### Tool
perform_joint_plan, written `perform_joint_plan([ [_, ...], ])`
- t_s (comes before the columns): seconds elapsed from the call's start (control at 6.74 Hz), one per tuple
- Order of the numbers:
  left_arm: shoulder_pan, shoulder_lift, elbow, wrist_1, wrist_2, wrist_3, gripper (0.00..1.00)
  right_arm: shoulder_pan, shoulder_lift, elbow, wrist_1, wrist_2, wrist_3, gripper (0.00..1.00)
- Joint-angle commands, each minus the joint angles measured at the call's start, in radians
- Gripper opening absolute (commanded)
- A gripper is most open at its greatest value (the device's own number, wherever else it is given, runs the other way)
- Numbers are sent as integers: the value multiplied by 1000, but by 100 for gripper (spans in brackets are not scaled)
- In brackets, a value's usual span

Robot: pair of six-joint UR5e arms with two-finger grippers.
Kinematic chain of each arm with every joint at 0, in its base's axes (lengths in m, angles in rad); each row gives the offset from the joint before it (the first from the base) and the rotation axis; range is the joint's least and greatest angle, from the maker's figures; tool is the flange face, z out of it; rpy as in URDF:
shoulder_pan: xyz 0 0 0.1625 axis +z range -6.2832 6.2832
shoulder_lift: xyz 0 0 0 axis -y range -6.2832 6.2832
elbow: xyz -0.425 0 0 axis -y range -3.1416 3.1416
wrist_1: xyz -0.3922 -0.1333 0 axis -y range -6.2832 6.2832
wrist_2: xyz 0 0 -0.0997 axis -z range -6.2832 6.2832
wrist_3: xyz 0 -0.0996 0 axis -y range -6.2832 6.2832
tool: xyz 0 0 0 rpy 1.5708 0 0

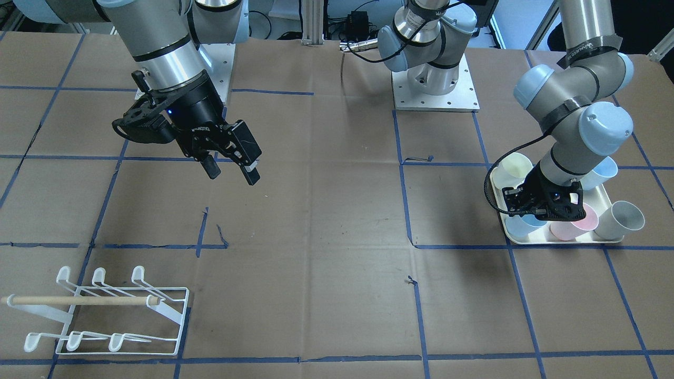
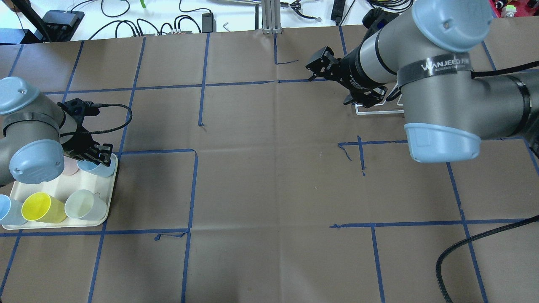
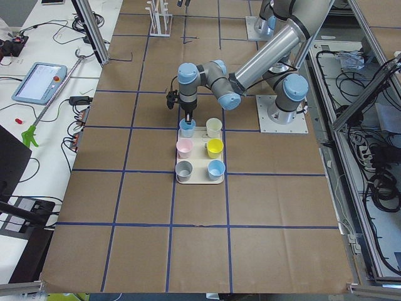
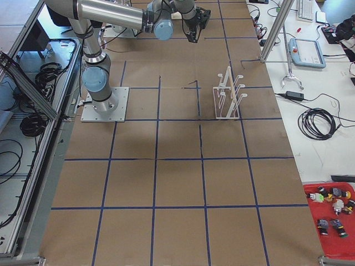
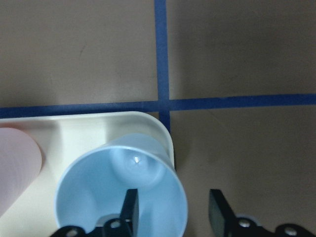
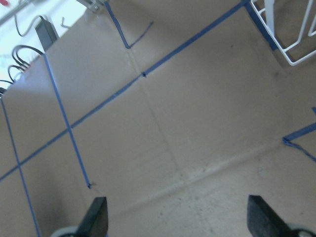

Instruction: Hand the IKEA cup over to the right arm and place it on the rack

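Observation:
A light-blue cup (image 5: pixel 118 187) stands at the corner of a cream tray (image 5: pixel 74 129). My left gripper (image 5: pixel 174 210) is closing and straddles the cup's wall, with one finger inside the cup and one outside it. It also shows in the overhead view (image 2: pixel 97 159) over the same cup (image 2: pixel 104 169). My right gripper (image 1: pixel 231 172) is open and empty, and it hangs above the bare table. The white wire rack (image 1: pixel 105 310) with its wooden dowel stands far from both grippers. In the overhead view the rack (image 2: pixel 374 112) is mostly hidden under the right arm.
The tray (image 1: pixel 558 242) also holds a pink cup (image 1: pixel 576 223), a grey cup (image 1: pixel 624 218), a pale yellow cup (image 1: pixel 518 166) and another blue cup (image 1: pixel 600 173). Blue tape lines grid the brown table. The arm bases stand at the robot's side.

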Motion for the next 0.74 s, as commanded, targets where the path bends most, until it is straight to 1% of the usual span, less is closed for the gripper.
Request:
perform_joint_plan([
  [0.0,-1,14,14,-3,-1,-2,0,3,-3,112,-281,85,180,100],
  [0.15,-1,20,46,-34,-2,-2,0,3,1,168,-429,134,264,100],
  [0.3,-3,33,87,-95,-2,-2,0,3,3,220,-580,142,341,100],
  [0.45,-3,62,154,-218,-2,-5,0,4,4,257,-704,150,416,100],
  [0.59,-4,83,243,-352,-2,-9,0,4,4,297,-765,211,489,100],
])
